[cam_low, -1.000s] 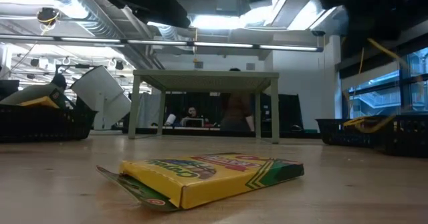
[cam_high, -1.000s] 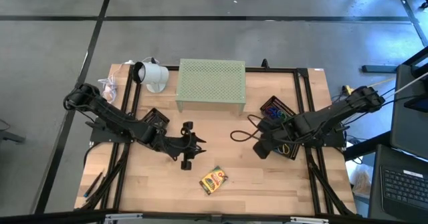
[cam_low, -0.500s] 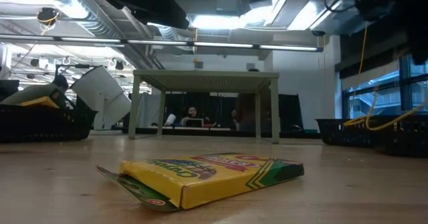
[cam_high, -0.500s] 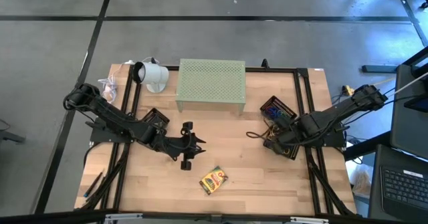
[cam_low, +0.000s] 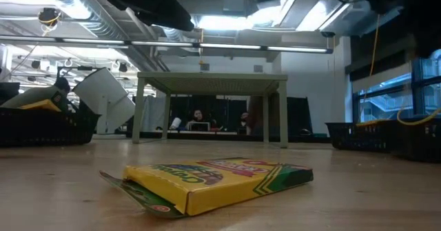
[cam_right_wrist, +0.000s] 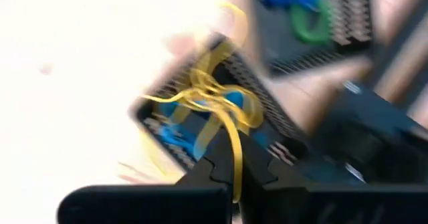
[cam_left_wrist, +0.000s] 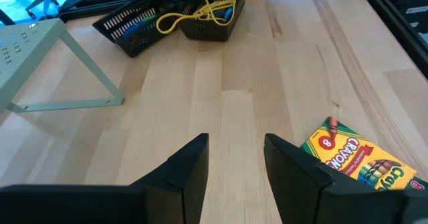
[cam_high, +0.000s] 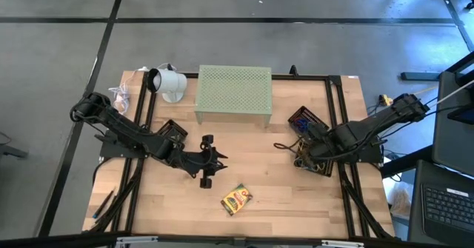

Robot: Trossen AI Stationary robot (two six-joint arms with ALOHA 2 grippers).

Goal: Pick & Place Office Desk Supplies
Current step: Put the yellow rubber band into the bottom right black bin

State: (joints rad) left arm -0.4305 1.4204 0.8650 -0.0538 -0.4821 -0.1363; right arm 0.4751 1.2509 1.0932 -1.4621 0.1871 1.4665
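A yellow crayon box (cam_high: 236, 199) lies flat on the wood near the front edge. My left gripper (cam_high: 209, 163) hovers open just behind and left of it, with nothing between its fingers (cam_left_wrist: 234, 164). On the right, my right gripper (cam_high: 304, 155) points down over a black mesh tray (cam_high: 320, 165) and is shut on a tangle of yellow rubber bands (cam_right_wrist: 214, 100). The tangle sits in that tray on blue clips, and one loop (cam_high: 282, 146) sticks out past the tray's left rim. My right gripper pinches one strand of the yellow bands (cam_right_wrist: 234, 150) between its two fingers, coming from above with the fingers pointing down. The strand runs from the fingers to the tangle in the tray; the picture is blurred, so I cannot tell more of the hold.
A second black mesh tray (cam_high: 307, 120) with blue and green clips stands behind the first. Another black tray (cam_high: 172, 132) sits by the left arm. The pale green perforated stand (cam_high: 233, 92) and a white lamp head (cam_high: 169, 83) are at the back. Bare wood lies mid-table.
My right gripper has gone toward the table's right edge and slightly up, tipping to point steeply down over the tray. The yellow bands have come with it: the loop that reached out over mid-table is now drawn in to the tray's left rim.
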